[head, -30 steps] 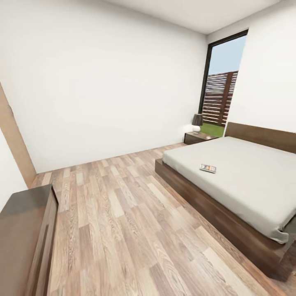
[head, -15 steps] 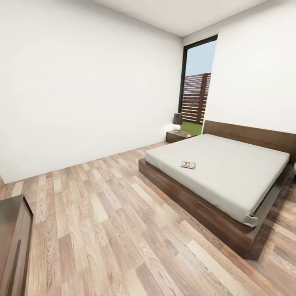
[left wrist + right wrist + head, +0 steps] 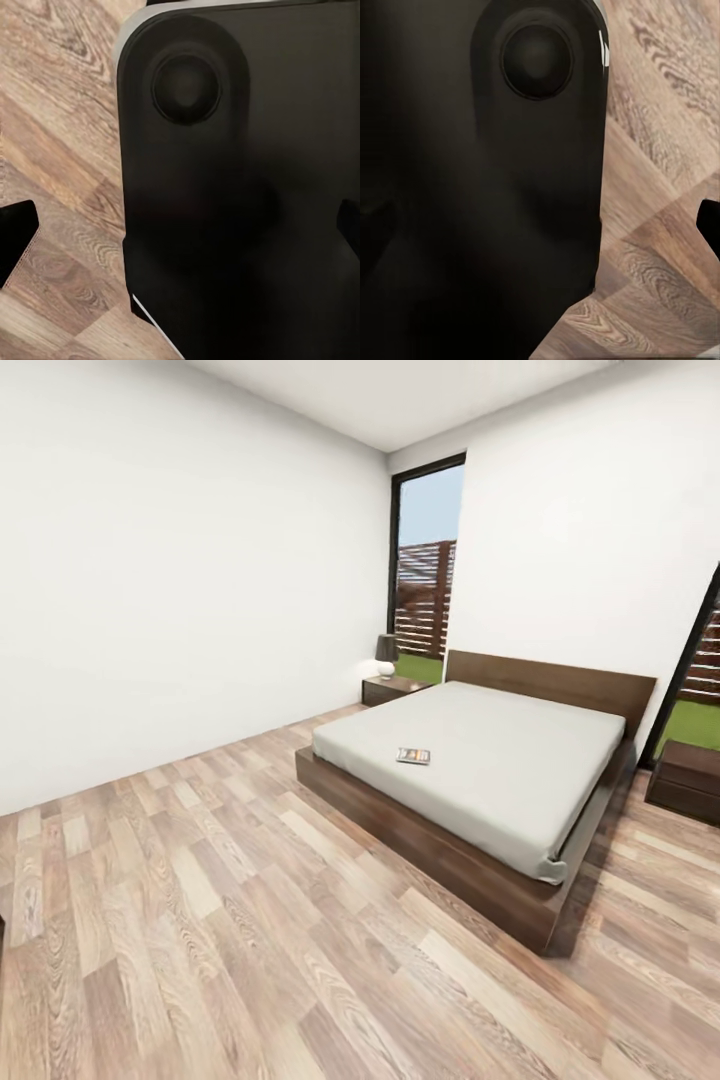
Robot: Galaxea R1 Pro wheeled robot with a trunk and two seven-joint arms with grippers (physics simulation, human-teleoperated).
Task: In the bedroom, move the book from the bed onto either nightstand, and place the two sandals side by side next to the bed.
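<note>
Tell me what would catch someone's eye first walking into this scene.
The bed dominates: a pale grey mattress on a dark wooden frame, headboard against the far wall. A small book lies alone on the mattress near its left edge. Tall dark-framed windows behind show grass and a slatted fence, with a nightstand carrying a lamp beside the headboard and another nightstand at right.

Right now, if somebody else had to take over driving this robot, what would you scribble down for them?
Claws: the wrist views face the robot's own dark body and the wood-plank floor; fingertips barely show at the edges, so open or shut cannot be told. Nothing seems held.
Things: the small dark paperback book with an orange band lies on the pale-grey mattress of the low dark-framed bed, near its left edge. One dark-brown nightstand carrying a lamp stands by the far window; another is at the bed's right side.
Done: nothing yet.
Left: drive closer, move the book to a nightstand, find both sandals and pair them beside the bed.
</note>
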